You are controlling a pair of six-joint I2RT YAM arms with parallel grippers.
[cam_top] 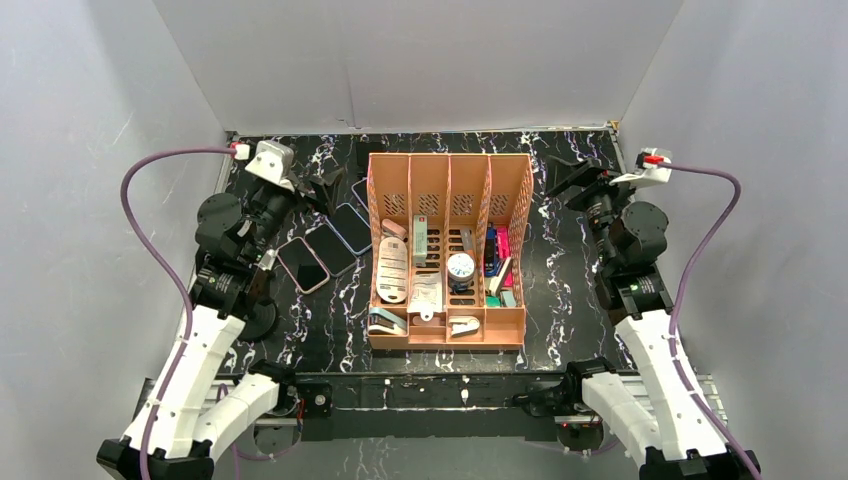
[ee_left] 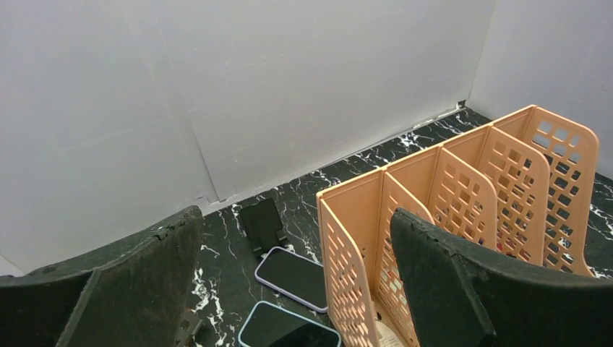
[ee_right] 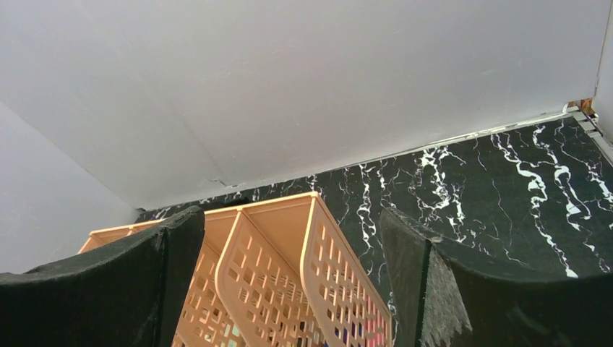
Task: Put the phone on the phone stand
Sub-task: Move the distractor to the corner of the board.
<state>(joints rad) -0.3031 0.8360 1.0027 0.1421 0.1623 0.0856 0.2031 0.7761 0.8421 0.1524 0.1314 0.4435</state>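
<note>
— Top external: any readable writing?
— Labels in the perforated peach plastic organizer [cam_top: 448,170] are too small to read. Glossy rounded phones [cam_top: 330,248] lie flat on the marble-patterned table [cam_top: 560,290], left of the organizer.
— Left wrist?
— The left gripper [ee_left: 293,217] is spread wide and empty. The matte black phone stand [ee_left: 262,224] stands just behind the phones.
— Right wrist?
— The right gripper [ee_right: 289,215] is spread wide and empty too.

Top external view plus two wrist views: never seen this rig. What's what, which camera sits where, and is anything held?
Two robot arms are bolted at the near edge of a black marble table. The top view looks down from behind them, with the left arm on the left and the right arm on the right. The other two pictures come from a camera on each wrist. The dark shapes low in them are the left claw and the right claw, both open and empty. An orange desk organiser holds small items. Left of it lie several phones, with a black phone stand behind them.
</note>
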